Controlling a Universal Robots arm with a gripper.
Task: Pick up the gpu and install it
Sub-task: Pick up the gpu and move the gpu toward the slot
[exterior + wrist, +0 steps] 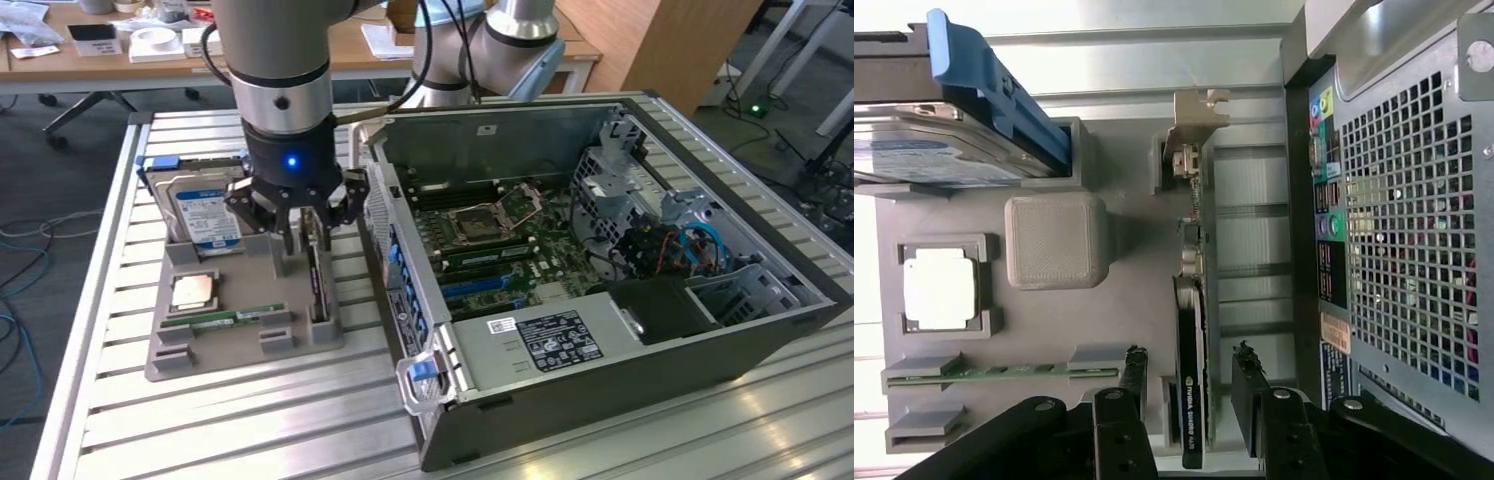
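**Pincer.** The gripper [1189, 368] stands over the grey holder tray [240, 362], jaws partly open and astride the gpu [1192, 400]. One black finger [1132, 380] shows on each flat side of the card, with a gap visible on both sides. It has hold of nothing.

**Step in hand.** I judge this to be the approach for the pick; the card has not been lifted.

**What a grip calls for.** The pads should meet both faces squarely. The lift should run straight up out of the slot, because the card is thin, rigid and stands on edge.

**Task's thing.** The gpu sits upright in a slot along the tray's edge nearest the computer case [601, 360]. It has a black face, a green board edge and a silvery bracket [1189, 140] with a bent tab at one end.

**Surroundings.**
- The tray is matt, finely ridged plastic.
- A blue-railed hard drive [207, 215] sits at its far corner.
- A square processor [196, 290] lies in a pocket.
- A narrow green RAM stick [240, 320] lies near the opposite edge.
- The table [267, 430] is ribbed aluminium.
- The case lies open and its rear is perforated metal.
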